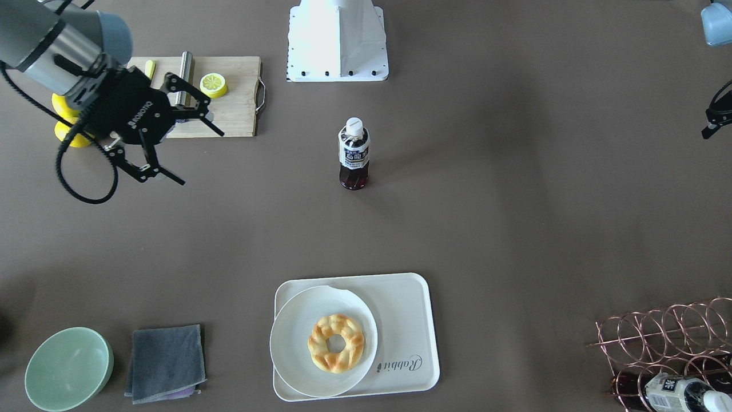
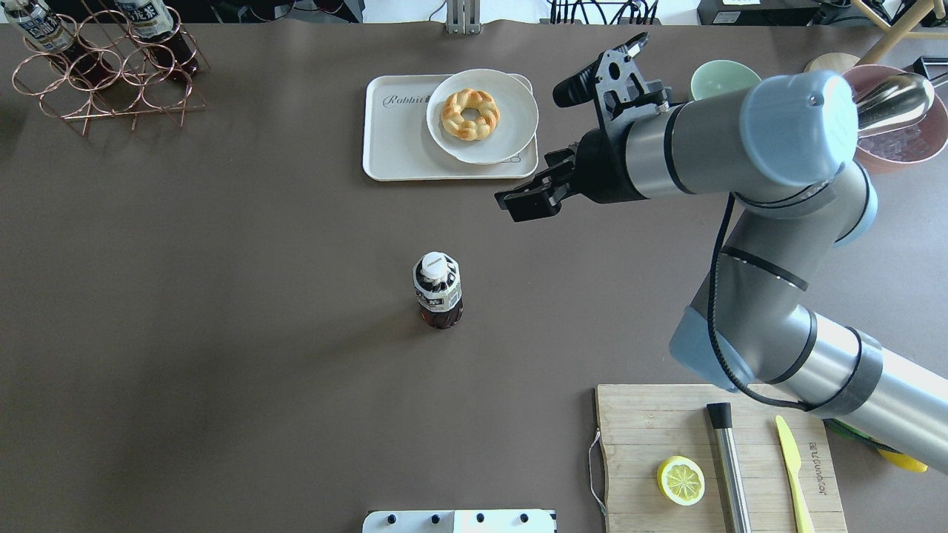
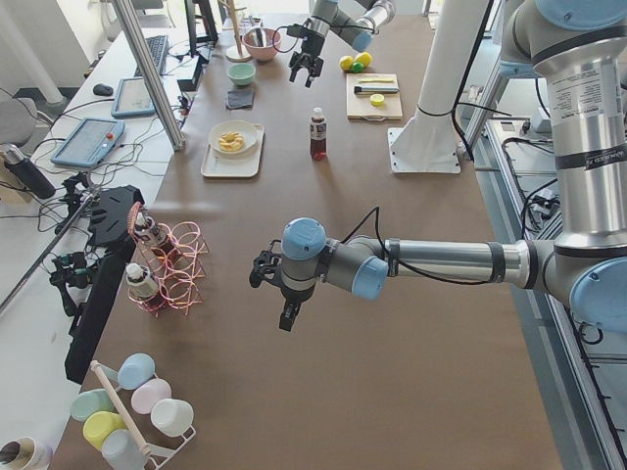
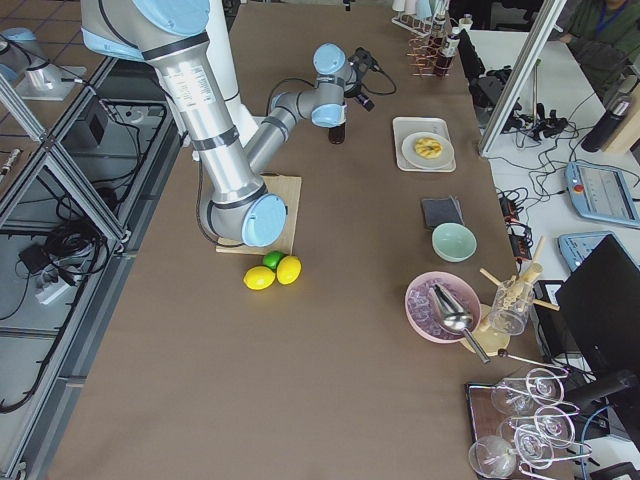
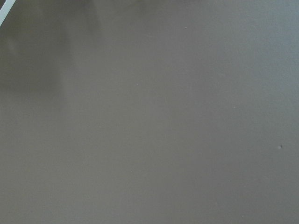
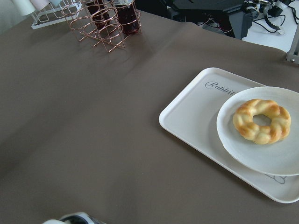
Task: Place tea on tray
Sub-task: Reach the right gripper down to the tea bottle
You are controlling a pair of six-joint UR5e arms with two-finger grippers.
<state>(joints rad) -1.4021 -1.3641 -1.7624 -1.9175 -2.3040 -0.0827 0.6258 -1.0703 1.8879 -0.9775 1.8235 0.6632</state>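
Note:
The tea bottle [image 1: 354,154] stands upright in the middle of the table, with a white cap and dark liquid; it also shows in the overhead view [image 2: 438,292]. The cream tray [image 1: 407,320] with "Rabbit" lettering lies at the operators' side [image 2: 396,141] and bears a round white plate [image 1: 289,343] with a braided donut [image 1: 336,343]. My right gripper [image 1: 201,158] is open and empty in the air, to the right of bottle and tray in the overhead view [image 2: 537,148]. My left gripper [image 3: 284,299] hovers over bare table far from both; it is empty, but I cannot tell whether it is open.
A copper wire rack [image 1: 669,337] holds a like bottle [image 1: 680,393]. A cutting board [image 1: 240,109] bears a lemon half [image 1: 213,84], a steel rod and a yellow knife. A green bowl [image 1: 68,369] and grey cloth [image 1: 166,360] lie beside the tray.

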